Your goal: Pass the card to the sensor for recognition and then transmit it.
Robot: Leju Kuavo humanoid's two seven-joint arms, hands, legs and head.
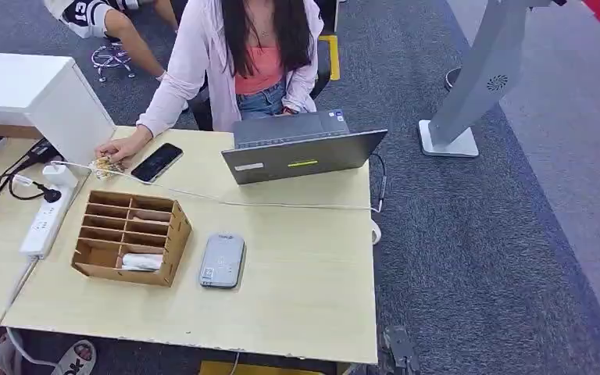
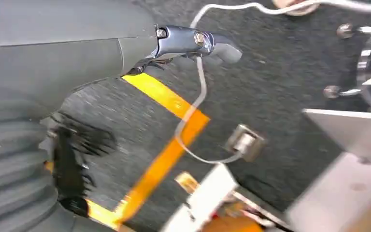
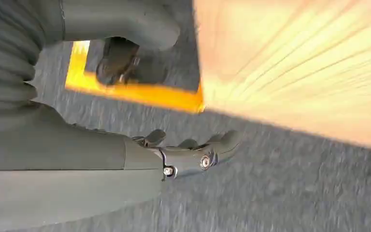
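A white card (image 1: pixel 141 261) lies in the near bottom slot of a wooden sorting box (image 1: pixel 173 234) on the pale wooden table (image 1: pixel 297 289). Just right of the box lies the flat grey sensor (image 1: pixel 223 260). My left hand (image 2: pixel 67 96) hangs low over dark carpet, its thumb (image 2: pixel 193 39) and dark fingers (image 2: pixel 72 154) spread with nothing in them. My right hand (image 3: pixel 77 121) hangs beside the table's edge (image 3: pixel 290 72), also empty, fingers (image 3: pixel 118 60) apart.
A person sits at the far side behind an open laptop (image 1: pixel 301 152), one hand (image 1: pixel 121 148) resting near a black phone (image 1: pixel 156 162). A white power strip (image 1: pixel 44 223) and cables lie at the left. Yellow floor tape (image 2: pixel 164 159) runs below my hands.
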